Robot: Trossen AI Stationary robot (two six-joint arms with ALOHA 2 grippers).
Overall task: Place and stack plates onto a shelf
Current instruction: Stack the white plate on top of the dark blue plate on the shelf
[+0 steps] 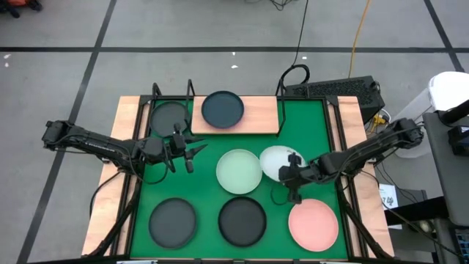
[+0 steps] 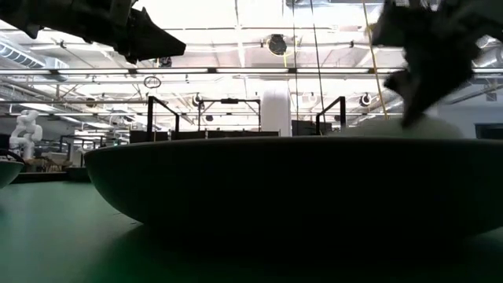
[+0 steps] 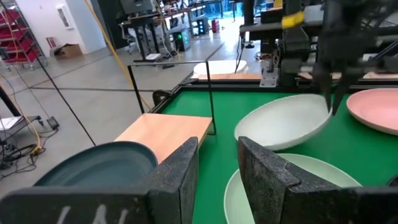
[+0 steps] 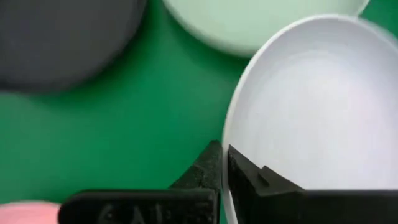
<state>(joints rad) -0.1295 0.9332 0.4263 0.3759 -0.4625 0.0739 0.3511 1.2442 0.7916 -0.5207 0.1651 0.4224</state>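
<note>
High view: the left arm is stretched from the table's left edge toward the middle, and the left gripper (image 1: 192, 155) is held above the green mat (image 1: 308, 125), just in front of the shelf (image 1: 256, 117), with its fingers spread apart and nothing between them. The right arm is reached in from the right edge. The right gripper (image 1: 293, 176) is closed on the rim of the white plate (image 1: 275, 160), which is seen tilted in the left wrist view, its edge lifted beside the pale green plate (image 1: 239, 171).

One dark plate (image 1: 222, 109) is placed on the wooden board of the shelf, and another dark one (image 1: 168, 116) lies under the black wire frame at the shelf's left end. On the mat near the front edge, two more dark plates (image 1: 173, 222) (image 1: 242, 221) and the pink plate (image 1: 314, 224) are laid in a row.

In the low view, most of the table is hidden by the nearest dark plate (image 2: 299, 189). The pink plate is cut off at the edge of both wrist views. No readable writing is found on any plate or on the shelf.
</note>
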